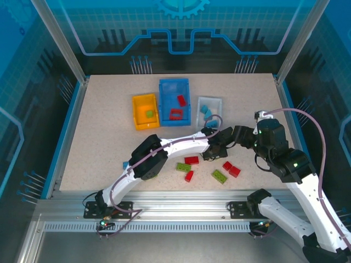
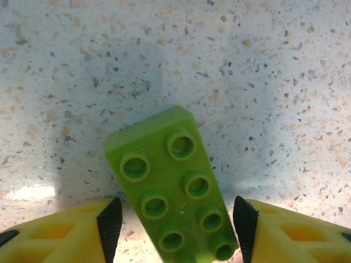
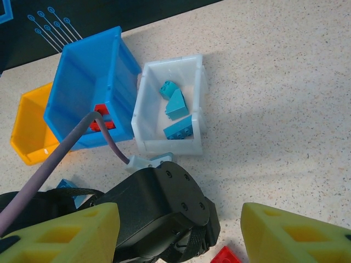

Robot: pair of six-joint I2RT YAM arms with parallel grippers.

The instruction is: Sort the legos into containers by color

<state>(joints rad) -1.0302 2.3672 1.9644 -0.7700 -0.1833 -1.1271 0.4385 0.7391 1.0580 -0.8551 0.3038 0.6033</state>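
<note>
My left gripper sits low over the speckled table, its jaws part-way open around a lime green studded plastic brick, two studs by four. The brick lies flat, studs up, between my black pads. There is a clear gap on the left side, while the right pad is just beside the brick's lower corner, perhaps brushing it.

The brick is skewed to my jaws, its long axis running from upper left to lower right. I judge it best to turn the wrist a little first, so both pads meet the long sides squarely, and to shift rightward so the brick is centred. Otherwise closing may pivot it or squirt it out.

Then I close gently across the short width, lift straight up and carry it to the yellow-orange rectangular plastic bin, where a green piece already lies. The larger blue plastic bin holds red pieces and the small white bin light blue ones.

My right gripper hovers wide and empty just over my left wrist — I should rise slowly and keep clear of it.
</note>
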